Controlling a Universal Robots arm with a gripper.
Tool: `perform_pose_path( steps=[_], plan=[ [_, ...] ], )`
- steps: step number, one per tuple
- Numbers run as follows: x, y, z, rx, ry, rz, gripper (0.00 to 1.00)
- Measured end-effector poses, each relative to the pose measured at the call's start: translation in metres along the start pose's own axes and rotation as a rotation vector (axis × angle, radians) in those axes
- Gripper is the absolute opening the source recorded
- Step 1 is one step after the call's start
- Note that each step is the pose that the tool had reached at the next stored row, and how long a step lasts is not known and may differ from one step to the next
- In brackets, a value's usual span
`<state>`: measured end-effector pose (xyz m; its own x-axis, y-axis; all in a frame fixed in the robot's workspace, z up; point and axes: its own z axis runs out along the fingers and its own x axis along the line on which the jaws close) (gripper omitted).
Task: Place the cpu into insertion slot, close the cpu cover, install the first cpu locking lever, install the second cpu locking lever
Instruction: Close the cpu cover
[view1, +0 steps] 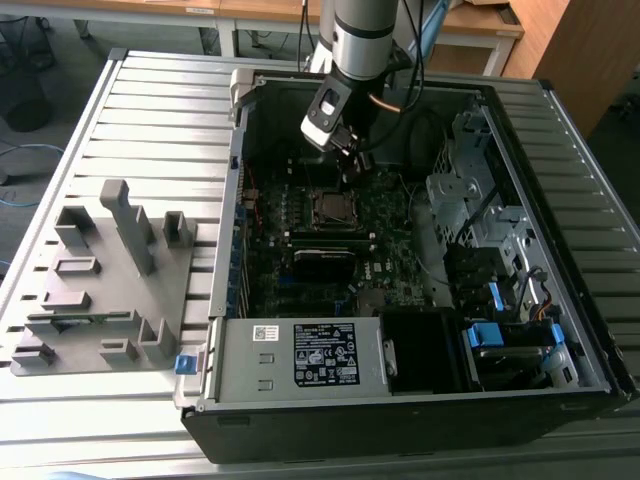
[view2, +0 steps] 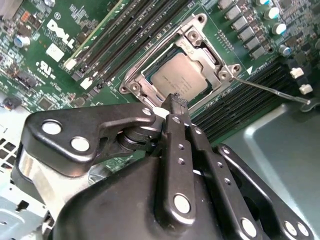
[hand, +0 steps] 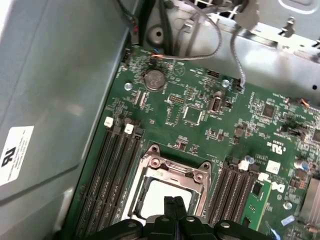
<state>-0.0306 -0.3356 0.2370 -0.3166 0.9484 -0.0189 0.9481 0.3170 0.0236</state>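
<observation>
Fingers (view2: 176, 131) are pressed together with no gap between the tips and nothing pinched in them. In both wrist views the gripper (view2: 176, 101) (hand: 174, 201) hangs tip-down over the near edge of the cpu (view2: 181, 79). Whether the tip touches the metal or stands just off it I cannot tell. The cpu lies flat in the insertion slot (view1: 333, 207), dull silver top up. The cpu cover (hand: 176, 169) is down around it, its silvery frame bordering the chip on all sides and its open middle showing the chip top. In the second wrist view a thin locking lever (view2: 272, 91) runs out from one corner of the socket. It crosses the long black memory slots (view2: 250, 107) and ends in a small hook near the edge of the circuit board (hand: 235, 115). Whether it is latched I cannot tell. More long slots (hand: 112, 175) flank the socket on its other side. A round coin cell (hand: 154, 79) sits toward the board's far corner, close to the case wall. In the exterior view the board lies at the bottom of the open computer case (view1: 560, 390), and the arm (view1: 362, 40) reaches down into it from the case's far edge. The case rests on a slatted table (view1: 150, 120). A grey fixture block (view1: 110, 290) stands beside it on the exterior view's left.
</observation>
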Motion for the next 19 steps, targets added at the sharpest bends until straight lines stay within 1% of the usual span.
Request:
perform_pose_path(
  steps=[19],
  plan=[
    [0.0,0.0,0.0,-0.0041,0.0052,-0.223,0.11]
  ],
)
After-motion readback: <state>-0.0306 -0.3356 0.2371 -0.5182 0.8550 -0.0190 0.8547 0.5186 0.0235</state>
